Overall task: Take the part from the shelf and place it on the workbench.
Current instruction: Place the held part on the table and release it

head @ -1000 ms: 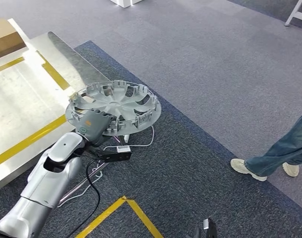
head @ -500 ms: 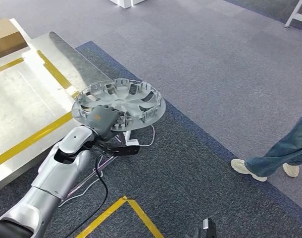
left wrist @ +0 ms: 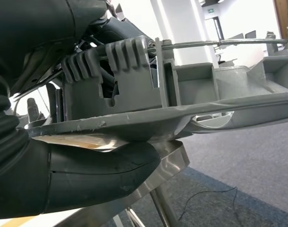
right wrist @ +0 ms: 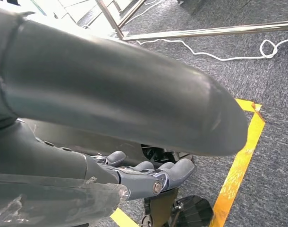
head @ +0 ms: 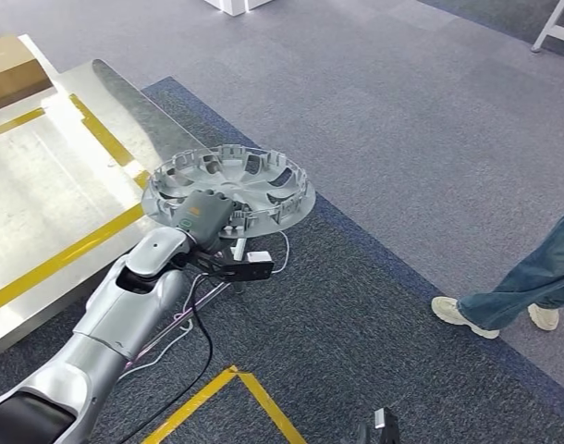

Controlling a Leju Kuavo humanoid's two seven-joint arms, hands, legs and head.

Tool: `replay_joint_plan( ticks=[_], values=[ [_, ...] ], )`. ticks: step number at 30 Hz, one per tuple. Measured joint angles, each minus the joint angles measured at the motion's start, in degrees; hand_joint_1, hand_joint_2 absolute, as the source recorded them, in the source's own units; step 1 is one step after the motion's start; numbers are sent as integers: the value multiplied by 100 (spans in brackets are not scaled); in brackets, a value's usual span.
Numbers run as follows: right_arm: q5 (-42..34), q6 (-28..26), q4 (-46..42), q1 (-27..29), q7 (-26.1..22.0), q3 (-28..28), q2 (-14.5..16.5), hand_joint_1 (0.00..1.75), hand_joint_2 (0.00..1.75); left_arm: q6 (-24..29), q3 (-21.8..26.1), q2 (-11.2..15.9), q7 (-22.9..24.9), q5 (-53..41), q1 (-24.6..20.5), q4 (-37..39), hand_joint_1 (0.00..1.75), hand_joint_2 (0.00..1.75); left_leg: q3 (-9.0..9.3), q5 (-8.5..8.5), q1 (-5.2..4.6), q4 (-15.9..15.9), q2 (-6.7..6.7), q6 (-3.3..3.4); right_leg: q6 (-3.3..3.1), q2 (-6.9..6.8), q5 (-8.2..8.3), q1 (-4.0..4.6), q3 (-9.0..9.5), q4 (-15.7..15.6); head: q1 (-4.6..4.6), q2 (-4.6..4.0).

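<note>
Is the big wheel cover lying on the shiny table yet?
No, the wheel cover is up in the air, held by the left hand, mostly past the shiny table edge, over carpet.

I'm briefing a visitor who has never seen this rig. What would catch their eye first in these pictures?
First, the silver hubcap held flat in the air by the left hand, which grips its near rim, beside the corner of the shiny metal workbench with yellow stripes. Next, a person's jeans and pale shoes on the grey carpet at the right.

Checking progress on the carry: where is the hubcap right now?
In the head view the hubcap sits left of centre, held flat by the left hand above dark carpet, just off the metal workbench's near corner.
</note>
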Motion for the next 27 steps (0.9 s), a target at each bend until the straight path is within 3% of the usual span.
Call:
replay_joint_plan(
  ticks=[9, 18, 27],
  values=[
    [0, 54, 2, 7, 49, 7, 15, 0, 0, -30, 11, -36, 294, 92, -458, 408, 175, 175, -1, 5, -1, 0, 0, 6, 1, 0, 4, 0, 1, 0, 0, 0],
    [0, 20, 8, 12, 85, 16, 15, 0, 0, -6, 421, 350, 577, 221, -931, 853, 175, 175, -2, 11, -1, 0, 0, 7, 2, 1, 6, 1, -3, 1, -1, 0],
    [0, 15, 24, 11, 83, 38, 15, 0, 0, 40, 617, 544, 584, 222, -1021, 1110, 175, 175, -13, 12, -5, 0, -2, 8, 3, -12, 6, -3, -3, 0, 0, 0]
  ],
)
